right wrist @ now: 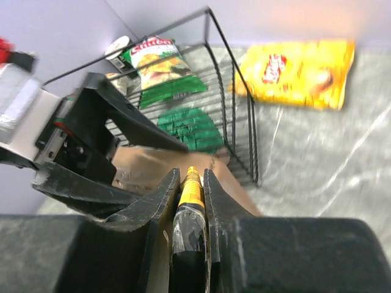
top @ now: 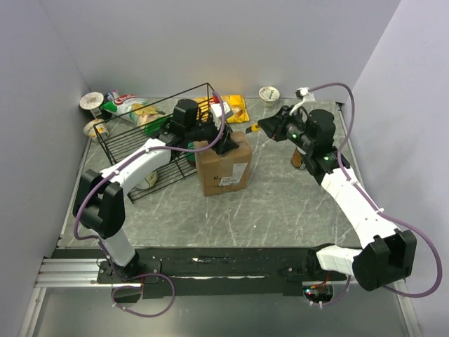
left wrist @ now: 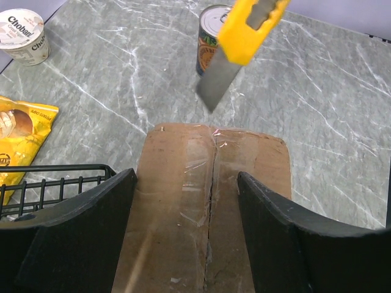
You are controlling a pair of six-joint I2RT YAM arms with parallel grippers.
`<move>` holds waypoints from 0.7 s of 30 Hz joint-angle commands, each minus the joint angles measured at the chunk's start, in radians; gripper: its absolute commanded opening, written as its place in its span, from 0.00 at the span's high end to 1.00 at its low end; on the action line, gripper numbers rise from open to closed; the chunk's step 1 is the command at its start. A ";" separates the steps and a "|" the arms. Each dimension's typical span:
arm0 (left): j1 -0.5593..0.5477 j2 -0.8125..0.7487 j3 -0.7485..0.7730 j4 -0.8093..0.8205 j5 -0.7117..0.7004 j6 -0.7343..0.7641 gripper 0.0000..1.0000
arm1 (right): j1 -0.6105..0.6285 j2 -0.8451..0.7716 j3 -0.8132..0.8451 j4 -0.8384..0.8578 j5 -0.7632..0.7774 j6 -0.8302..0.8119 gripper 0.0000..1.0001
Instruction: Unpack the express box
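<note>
Marble table [top: 280, 203]: express box [left wrist: 204, 201] beneath left gripper [left wrist: 186, 235].

A grey marble-patterned table [top: 295, 203] stands enclosed by plain pale lilac walls [top: 231, 42] under even light

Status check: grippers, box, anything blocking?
Left gripper open, straddling express box. Right gripper shut on yellow box cutter, blade out above taped seam. Seam clear.

"Chobani" reads on the white yogurt cup [left wrist: 22, 35] lid, at the back, right of centre (other packaging print illegible).
</note>
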 commanded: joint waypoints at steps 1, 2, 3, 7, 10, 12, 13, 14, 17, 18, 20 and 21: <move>-0.010 0.028 -0.030 -0.057 -0.047 0.005 0.28 | 0.067 0.020 0.064 0.074 0.063 -0.182 1.00; -0.010 0.028 -0.030 -0.059 -0.049 0.008 0.27 | 0.087 0.022 0.067 0.066 0.095 -0.195 1.00; -0.010 0.028 -0.030 -0.059 -0.052 0.006 0.28 | 0.101 0.022 0.070 0.062 0.114 -0.221 1.00; -0.010 0.025 -0.034 -0.059 -0.054 0.002 0.28 | 0.132 0.034 0.071 0.046 0.167 -0.263 1.00; -0.010 0.024 -0.039 -0.056 -0.057 -0.001 0.28 | 0.148 0.037 0.074 0.045 0.206 -0.303 1.00; -0.010 0.024 -0.039 -0.057 -0.058 0.000 0.28 | 0.153 0.040 0.078 0.049 0.223 -0.315 1.00; -0.010 0.024 -0.039 -0.056 -0.057 -0.003 0.28 | 0.156 0.042 0.078 0.051 0.226 -0.320 1.00; -0.010 0.024 -0.039 -0.056 -0.055 -0.003 0.28 | 0.156 0.043 0.079 0.051 0.227 -0.324 1.00; -0.010 0.025 -0.037 -0.056 -0.055 -0.004 0.28 | 0.159 0.053 0.079 0.056 0.235 -0.335 1.00; -0.010 0.027 -0.037 -0.056 -0.055 -0.004 0.28 | 0.159 0.057 0.081 0.050 0.235 -0.332 1.00; -0.010 0.027 -0.037 -0.056 -0.057 -0.004 0.28 | 0.161 0.062 0.079 0.043 0.230 -0.332 1.00; -0.010 0.027 -0.037 -0.056 -0.058 -0.003 0.28 | 0.162 0.065 0.078 0.040 0.227 -0.329 1.00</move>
